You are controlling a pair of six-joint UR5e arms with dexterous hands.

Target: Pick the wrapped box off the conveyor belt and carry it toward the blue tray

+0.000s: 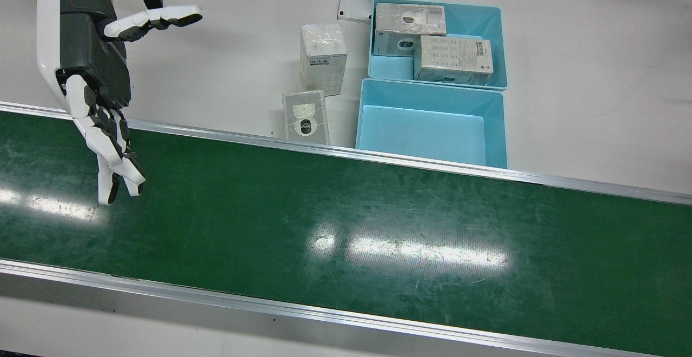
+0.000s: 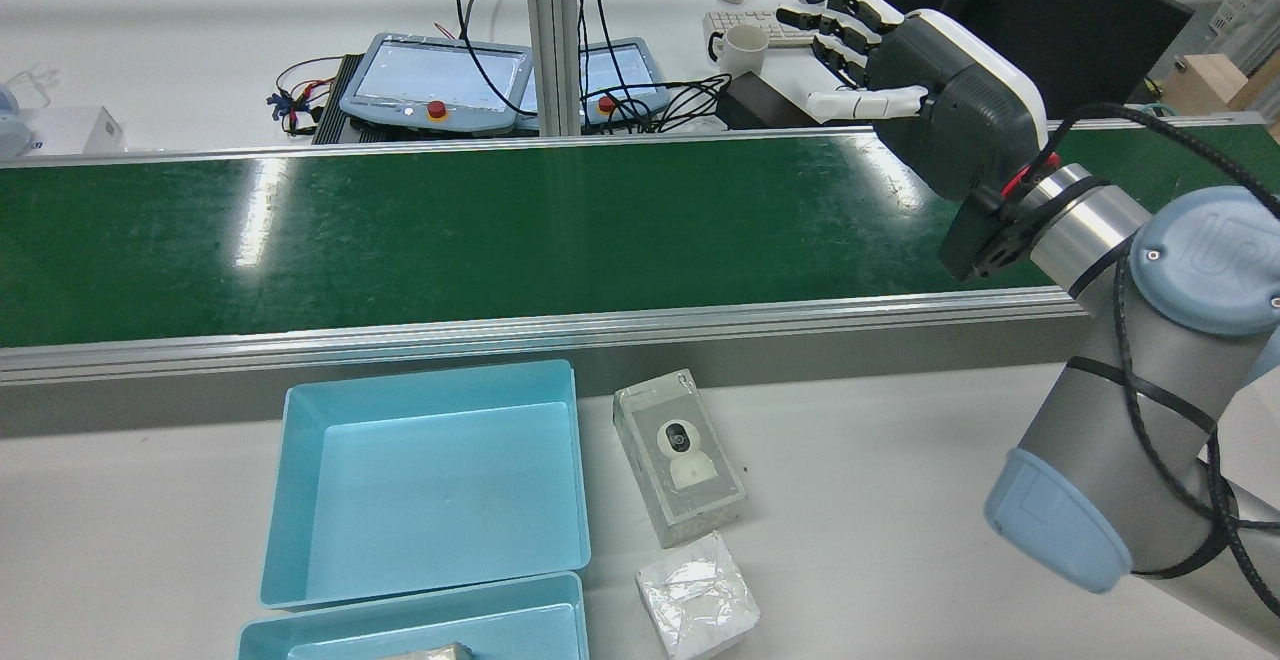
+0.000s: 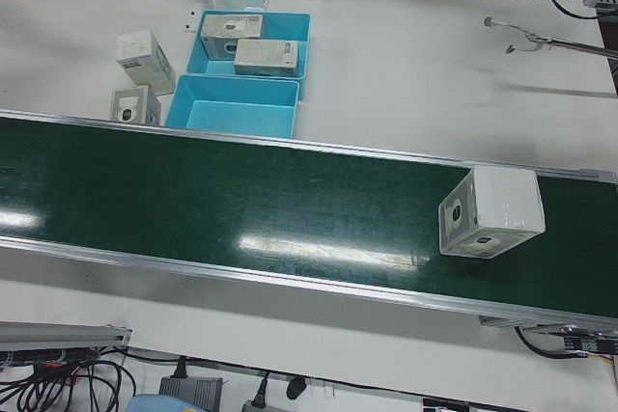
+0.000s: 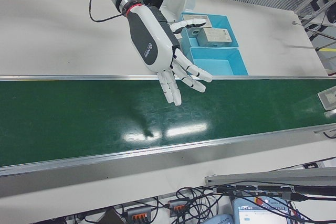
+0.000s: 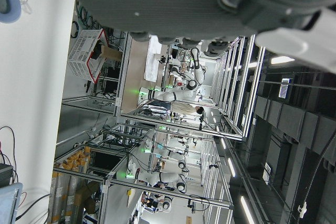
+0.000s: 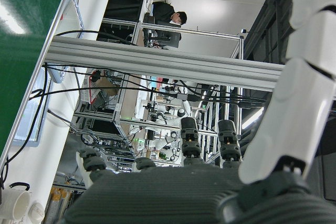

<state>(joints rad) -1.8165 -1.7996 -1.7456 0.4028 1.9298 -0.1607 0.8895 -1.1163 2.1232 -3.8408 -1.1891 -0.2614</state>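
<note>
The wrapped box (image 3: 488, 211), white under clear film, stands on the green conveyor belt (image 3: 241, 200) near its right end in the left-front view; no hand is near it. A grey corner at the right edge of the right-front view may be the same box (image 4: 328, 99). My right hand (image 1: 92, 75) hovers open over the belt's other end, fingers spread and empty, as the rear view (image 2: 930, 90) and right-front view (image 4: 157, 40) also show. The empty blue tray (image 1: 421, 132) sits beside the belt. Only the palm and parts of the fingers of my left hand (image 5: 184, 3) show.
A second blue tray (image 1: 500, 43) behind the empty one holds two wrapped boxes. Two more boxes (image 1: 323, 58) (image 1: 306, 117) stand on the white table beside the trays. Teach pendants (image 2: 435, 85), a mug and cables lie beyond the belt.
</note>
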